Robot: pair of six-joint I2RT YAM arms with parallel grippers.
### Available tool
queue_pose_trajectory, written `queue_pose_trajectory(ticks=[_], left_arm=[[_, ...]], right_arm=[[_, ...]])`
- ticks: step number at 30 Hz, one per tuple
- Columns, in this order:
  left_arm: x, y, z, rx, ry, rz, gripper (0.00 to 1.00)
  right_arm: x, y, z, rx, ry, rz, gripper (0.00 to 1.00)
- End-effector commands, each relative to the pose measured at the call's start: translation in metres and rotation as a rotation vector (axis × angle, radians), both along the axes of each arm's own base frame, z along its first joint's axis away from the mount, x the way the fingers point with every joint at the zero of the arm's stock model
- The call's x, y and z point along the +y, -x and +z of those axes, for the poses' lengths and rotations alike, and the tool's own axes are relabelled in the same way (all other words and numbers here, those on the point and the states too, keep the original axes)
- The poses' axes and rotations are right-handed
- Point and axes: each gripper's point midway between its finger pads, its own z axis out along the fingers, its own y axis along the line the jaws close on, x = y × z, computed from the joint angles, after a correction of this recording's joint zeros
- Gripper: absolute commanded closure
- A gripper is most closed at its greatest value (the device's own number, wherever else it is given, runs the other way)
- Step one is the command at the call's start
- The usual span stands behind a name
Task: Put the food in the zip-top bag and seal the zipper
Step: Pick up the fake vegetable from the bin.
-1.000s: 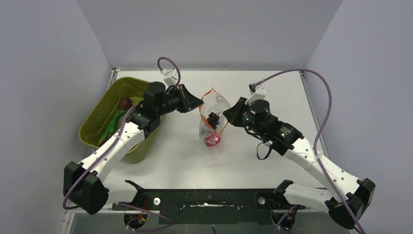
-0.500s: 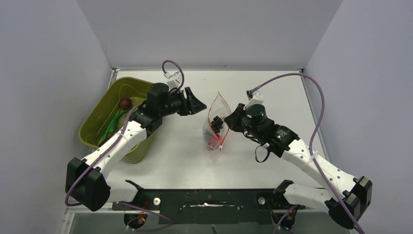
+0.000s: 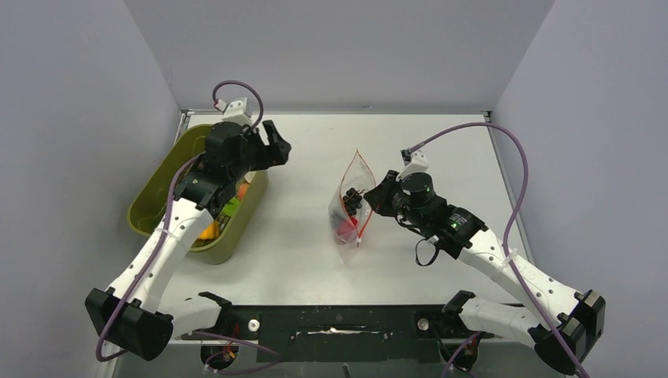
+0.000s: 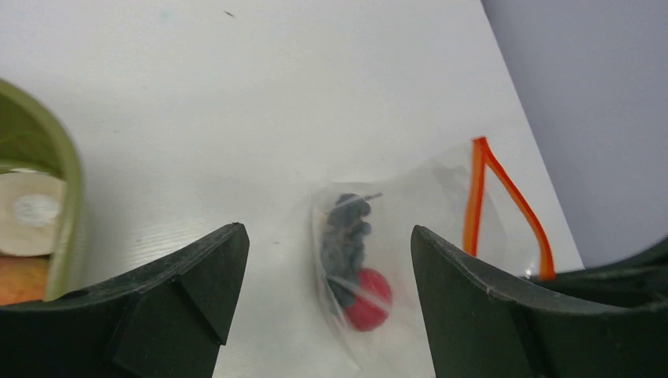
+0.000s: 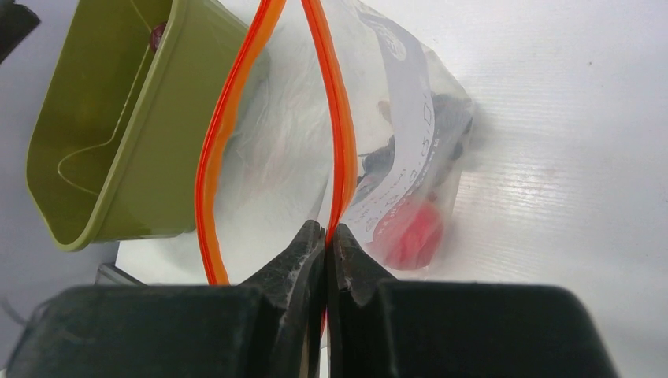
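Observation:
The clear zip-top bag (image 3: pixel 350 201) stands upright mid-table, its mouth partly open. My right gripper (image 3: pixel 370 198) is shut on the orange-red zipper (image 5: pixel 339 118) at one side of the mouth; in the right wrist view the right gripper (image 5: pixel 327 232) pinches that strip. Inside the bag lie a dark purple grape bunch (image 4: pixel 346 236) and a red round piece (image 4: pixel 369 299). My left gripper (image 3: pixel 277 144) is open and empty above the right rim of the tub, well left of the bag. In the left wrist view the left gripper (image 4: pixel 325 236) looks across at the bag (image 4: pixel 410 228).
An olive-green tub (image 3: pixel 157 197) sits at the left of the table, partly under the left arm. It holds more food, with an orange-yellow piece (image 3: pixel 209 231) and a green piece (image 3: pixel 231 209) showing. Grey walls stand close on the left, back and right.
My left gripper let go of the bag's mouth, opened, and swung back left over the tub. The bag's mouth has narrowed. The right gripper keeps its hold.

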Motion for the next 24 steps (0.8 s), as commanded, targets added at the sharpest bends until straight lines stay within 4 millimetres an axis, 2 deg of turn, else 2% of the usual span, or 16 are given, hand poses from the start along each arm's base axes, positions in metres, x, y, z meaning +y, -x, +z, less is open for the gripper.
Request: queue_pose_trajectory(ticks=[1,4,6,9,13,19,24], left_arm=[[0.083,-0.012,0.027,-0.076,-0.095,0.298,0.25],[0.104,-0.014,0.025,-0.113,-0.203,0.306,0.24],[0.122,-0.016,0.018,-0.107,-0.285,0.356,0.18],[0.147,-0.022,-0.001,-0.048,-0.383,0.438,0.11],[0.172,-0.035,-0.032,0.037,-0.451,0.494,0.06],[0.204,-0.057,-0.068,0.097,-0.495,0.554,0.06],[0.228,-0.073,-0.1,0.15,-0.562,0.566,0.15]], right_arm=[[0.001,-0.003,0.022,-0.072,-0.045,0.008,1.0],[0.002,-0.003,0.023,-0.077,-0.047,0.022,1.0],[0.004,-0.003,0.024,-0.077,-0.047,0.032,1.0],[0.004,-0.003,0.025,-0.081,-0.042,0.041,1.0],[0.003,-0.005,0.025,-0.083,-0.033,0.044,1.0],[-0.001,-0.004,0.024,-0.081,-0.028,0.04,1.0],[-0.003,-0.005,0.024,-0.079,-0.021,0.036,1.0]])
